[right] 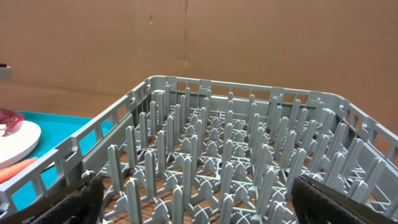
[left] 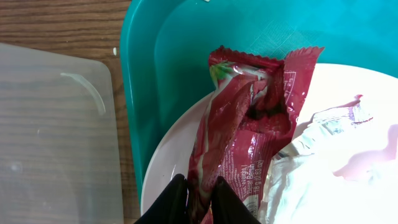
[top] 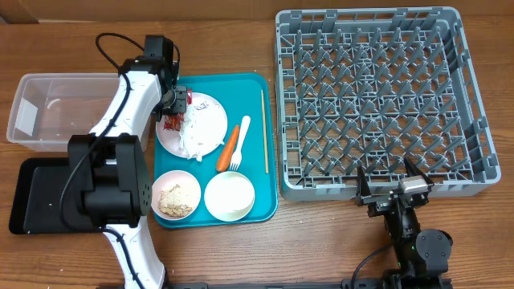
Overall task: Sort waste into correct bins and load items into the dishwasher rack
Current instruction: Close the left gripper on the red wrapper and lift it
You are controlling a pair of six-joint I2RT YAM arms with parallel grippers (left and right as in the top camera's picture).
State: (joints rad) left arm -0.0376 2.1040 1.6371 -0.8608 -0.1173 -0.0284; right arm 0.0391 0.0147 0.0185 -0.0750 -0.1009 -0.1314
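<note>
**Sorting barely begun: first piece of waste about to be gripped, rack empty**

The grey dishwasher rack [top: 369,14] fills the right half of the desk and holds nothing; no dish is loaded yet. Left of it lies the teal tray [top: 245,84], which carries every item and every scrap. At the desk's left edge the clear plastic tub [top: 56,108] looks empty, and so does the black tray [top: 32,193] just in front of it.

On the teal tray, the white plate [top: 213,108] sits at the far-left corner. Two white bowls line the near edge: the left one [top: 177,195] holds rice scraps, and the right one [top: 230,195] looks clean. The carrot [top: 229,147] and the white fork [top: 239,143] lie side by side in the middle. The wooden chopsticks [top: 264,130] run along the right edge. I cannot make out a cup.

The crumpled tissue [left: 311,174] lies on the plate, with the red snack wrapper [left: 249,143] beside it over the plate's left rim. The left gripper [left: 198,193] has its fingers nearly together, around the wrapper's near end but not yet closed on it. The wrapper is not lifted clear.

The right gripper [top: 391,189] rests at the rack's near edge, its fingers spread wide and holding nothing.

By my judgement all the sorting and all the loading remain to be done.
</note>
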